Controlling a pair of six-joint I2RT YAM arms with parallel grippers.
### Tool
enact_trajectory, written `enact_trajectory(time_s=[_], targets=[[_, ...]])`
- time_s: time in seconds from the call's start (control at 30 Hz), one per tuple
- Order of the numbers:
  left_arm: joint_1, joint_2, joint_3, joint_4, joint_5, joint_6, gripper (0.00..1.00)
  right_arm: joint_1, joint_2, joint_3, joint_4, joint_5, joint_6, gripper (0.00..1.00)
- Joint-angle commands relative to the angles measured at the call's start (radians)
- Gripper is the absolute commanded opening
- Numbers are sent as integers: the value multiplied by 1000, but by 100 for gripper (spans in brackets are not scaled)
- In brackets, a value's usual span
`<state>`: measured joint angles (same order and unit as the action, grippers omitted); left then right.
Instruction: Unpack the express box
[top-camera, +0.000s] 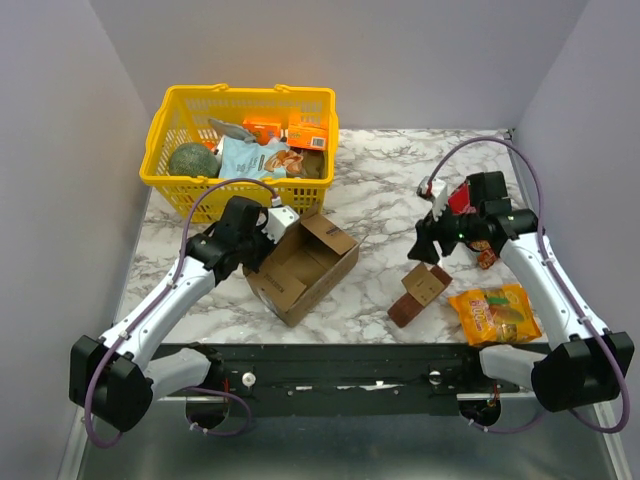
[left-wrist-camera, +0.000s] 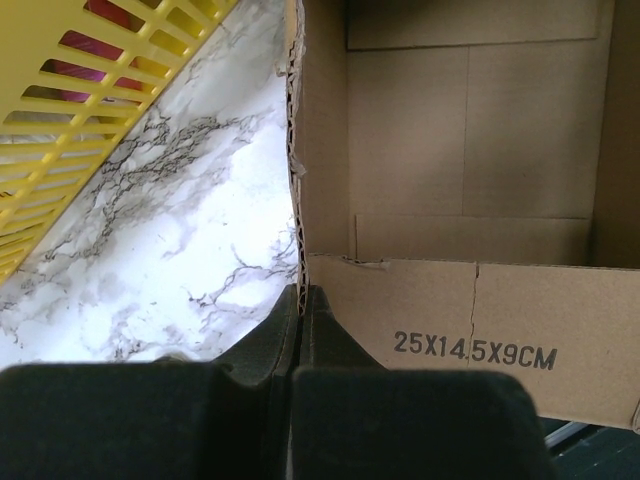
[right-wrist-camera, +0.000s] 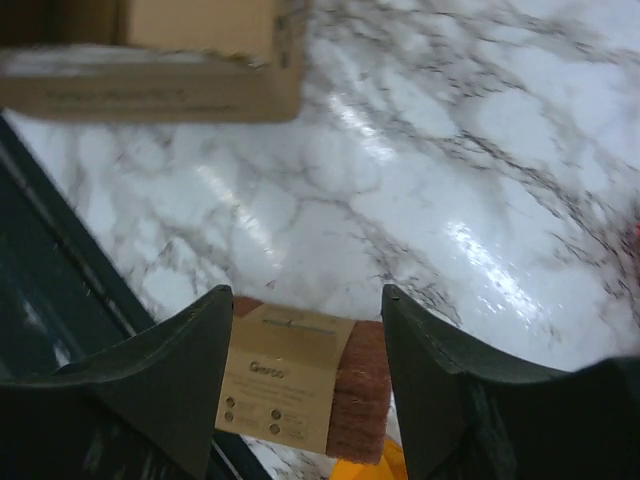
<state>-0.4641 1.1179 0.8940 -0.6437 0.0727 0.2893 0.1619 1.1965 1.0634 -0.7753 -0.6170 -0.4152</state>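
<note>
On the marble counter, a yellow basket sits behind the express box, which lies open, its left corner hidden by the left hand, pinching that wall. Right of the box, a brown packet, label print blurred, lies under the spread right hand.
</note>
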Motion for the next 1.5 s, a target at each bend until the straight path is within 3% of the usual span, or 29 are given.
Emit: enact_trajectory(time_s=[0.0, 0.3, 0.5, 0.63, 0.8, 1.1, 1.47], targets=[[7, 54, -20, -79, 99, 4, 1, -2, 24, 36, -320, -265, -512, 70], [7, 60, -4, -109, 199, 36, 8, -1, 311, 194, -562, -242, -857, 70], [13, 49, -13, -114, 187, 53, 8, -1, 468, 299, -751, -168, -952, 60], [16, 48, -23, -114, 190, 56, 8, -1, 444, 281, -749, -118, -976, 47], [16, 62, -17, -106, 202, 54, 8, -1, 417, 253, -751, -89, -958, 52], [16, 82, -7, -93, 225, 44, 8, -1, 368, 306, -749, -220, -906, 52], [16, 79, -10, -89, 226, 42, 9, -1, 394, 148, -749, -124, -941, 51]])
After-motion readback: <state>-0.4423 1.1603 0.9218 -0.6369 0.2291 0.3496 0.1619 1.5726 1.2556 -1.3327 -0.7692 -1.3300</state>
